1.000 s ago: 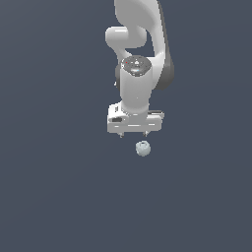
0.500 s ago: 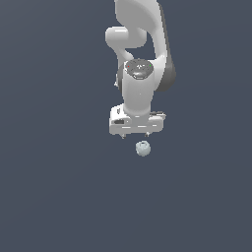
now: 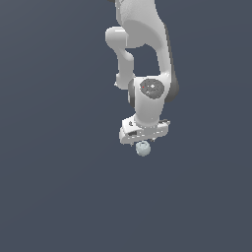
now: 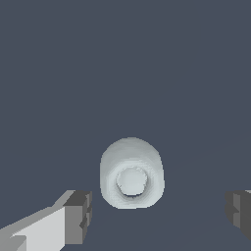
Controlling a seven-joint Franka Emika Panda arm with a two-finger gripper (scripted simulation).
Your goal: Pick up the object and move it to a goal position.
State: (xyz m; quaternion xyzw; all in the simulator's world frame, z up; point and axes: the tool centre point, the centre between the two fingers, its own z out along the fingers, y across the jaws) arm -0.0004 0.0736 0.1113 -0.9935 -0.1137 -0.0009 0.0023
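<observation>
Plain, uniform dark slate-grey backdrop (image 3: 49, 197)

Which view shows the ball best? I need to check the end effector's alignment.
The wrist view: the ball fills the centre, between the open end effector's fingers. The exterior view shows it small, partly tucked under the end effector.
</observation>
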